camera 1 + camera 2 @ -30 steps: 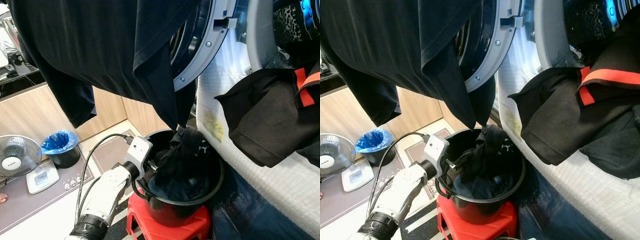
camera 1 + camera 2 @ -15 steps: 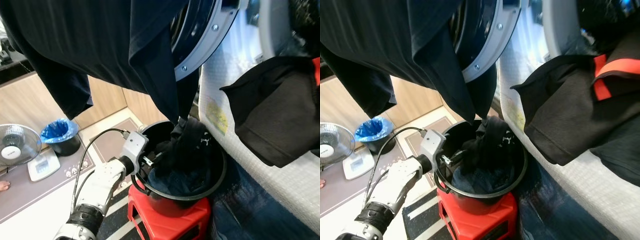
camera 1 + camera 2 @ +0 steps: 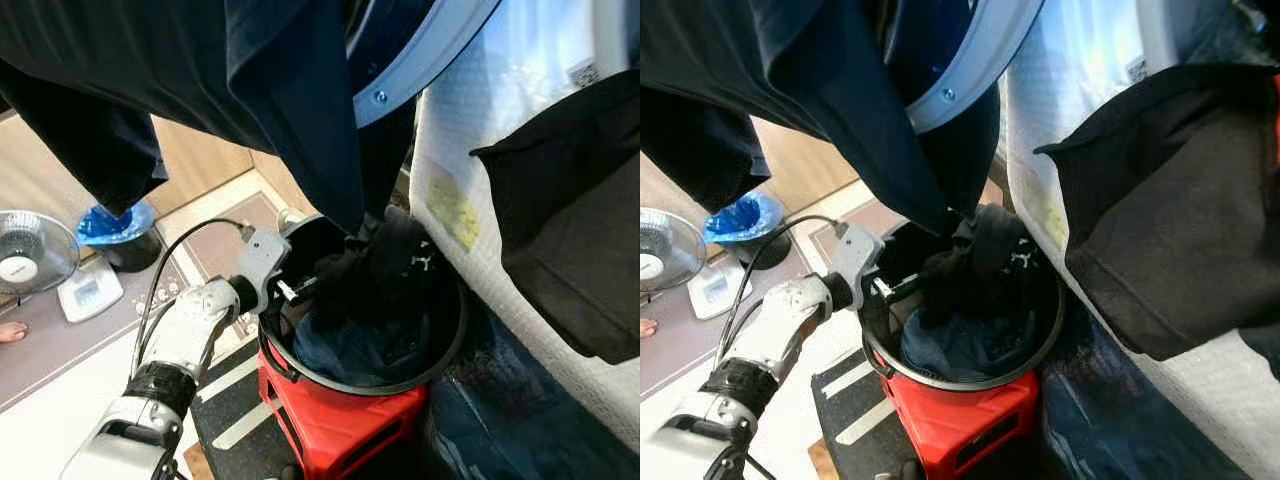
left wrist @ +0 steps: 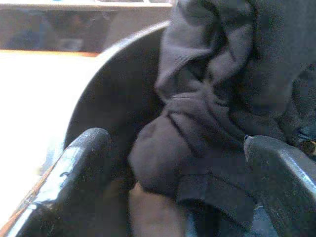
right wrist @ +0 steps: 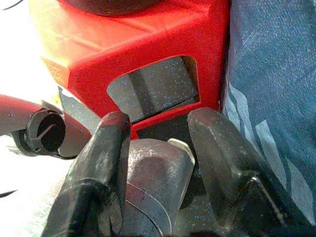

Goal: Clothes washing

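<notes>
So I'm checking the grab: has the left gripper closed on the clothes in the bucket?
No, the left gripper is open inside the bucket, its fingers spread on either side of the dark clothes.

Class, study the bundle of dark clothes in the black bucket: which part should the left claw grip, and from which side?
Grip the raised hump of the dark clothes, the fold standing above the black bucket rim. Come in over the rim on the robot's left side, where the left claw sits with its fingers open around the fold. That bulge looks thick and free, so it should pinch easily.
</notes>
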You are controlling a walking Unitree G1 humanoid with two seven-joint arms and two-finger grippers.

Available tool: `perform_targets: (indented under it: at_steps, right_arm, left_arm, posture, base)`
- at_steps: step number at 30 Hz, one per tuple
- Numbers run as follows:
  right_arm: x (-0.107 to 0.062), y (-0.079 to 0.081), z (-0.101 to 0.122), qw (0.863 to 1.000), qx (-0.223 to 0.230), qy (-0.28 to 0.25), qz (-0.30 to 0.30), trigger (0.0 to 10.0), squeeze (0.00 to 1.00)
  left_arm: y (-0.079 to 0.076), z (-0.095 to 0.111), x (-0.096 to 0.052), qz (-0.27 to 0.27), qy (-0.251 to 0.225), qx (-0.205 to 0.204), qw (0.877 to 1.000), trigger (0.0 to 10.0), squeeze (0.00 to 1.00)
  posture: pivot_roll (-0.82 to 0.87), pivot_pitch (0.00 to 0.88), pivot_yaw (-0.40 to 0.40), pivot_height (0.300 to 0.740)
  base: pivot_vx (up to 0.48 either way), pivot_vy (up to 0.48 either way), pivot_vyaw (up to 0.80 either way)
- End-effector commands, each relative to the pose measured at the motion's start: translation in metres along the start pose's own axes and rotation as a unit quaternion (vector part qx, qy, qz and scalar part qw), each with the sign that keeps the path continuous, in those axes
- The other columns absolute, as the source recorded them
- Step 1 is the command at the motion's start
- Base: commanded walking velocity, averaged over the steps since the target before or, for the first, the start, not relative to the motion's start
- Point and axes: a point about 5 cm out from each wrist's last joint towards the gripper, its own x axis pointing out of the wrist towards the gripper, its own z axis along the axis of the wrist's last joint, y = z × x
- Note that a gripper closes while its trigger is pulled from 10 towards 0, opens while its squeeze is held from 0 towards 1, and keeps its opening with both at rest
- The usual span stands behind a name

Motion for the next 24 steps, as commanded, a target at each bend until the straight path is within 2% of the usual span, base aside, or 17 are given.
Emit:
perform_targets:
  at_steps: [1,5,9,14,15,17,21,24]
  right_arm:
    - [-0.017,0.024,-0.040,0.996,0.041,0.079,0.024,10.0,0.02]
    - [-0.016,0.027,-0.039,0.996,0.043,0.078,0.026,10.0,0.02]
    - [-0.014,0.030,-0.036,0.996,0.047,0.074,0.027,10.0,0.02]
    - [-0.013,0.031,-0.035,0.996,0.049,0.072,0.028,10.0,0.02]
    - [-0.013,0.031,-0.035,0.996,0.049,0.072,0.028,10.0,0.02]
    - [-0.014,0.032,-0.035,0.996,0.050,0.072,0.029,10.0,0.02]
    - [-0.015,0.033,-0.035,0.996,0.053,0.071,0.029,10.0,0.02]
    - [-0.016,0.034,-0.035,0.995,0.055,0.071,0.031,10.0,0.02]
  left_arm:
    - [-0.007,-0.010,-0.001,-0.022,0.014,-0.009,1.000,10.0,0.00]
    - [-0.011,-0.004,0.003,-0.046,0.000,-0.003,0.999,10.0,0.00]
    - [-0.025,0.003,0.006,-0.113,-0.025,0.009,0.993,10.0,0.00]
    - [-0.043,0.011,0.004,-0.197,-0.050,0.003,0.979,10.0,0.00]
    - [-0.043,0.011,0.004,-0.197,-0.050,0.003,0.979,10.0,0.00]
    - [-0.054,0.012,-0.001,-0.248,-0.052,0.017,0.967,10.0,0.00]
    - [-0.055,0.014,-0.005,-0.257,-0.053,0.021,0.965,10.0,0.00]
    - [-0.048,0.013,-0.009,-0.247,-0.047,0.038,0.967,10.0,0.00]
  posture:
    - [-0.07,0.386,0.136,0.740]
    - [-0.07,0.382,0.137,0.740]
    - [-0.07,0.380,0.137,0.740]
    - [-0.06,0.378,0.136,0.740]
    - [-0.06,0.378,0.136,0.740]
    - [-0.06,0.379,0.136,0.740]
    - [-0.06,0.380,0.134,0.740]
    - [-0.06,0.381,0.134,0.740]
  base:
    - [0.000,0.000,0.00]
    - [0.000,0.000,0.00]
    - [0.000,0.000,0.00]
    - [0.000,0.000,0.00]
    - [0.000,0.000,0.00]
    - [0.000,0.000,0.00]
    - [0.000,0.000,0.00]
    - [0.000,0.000,0.00]
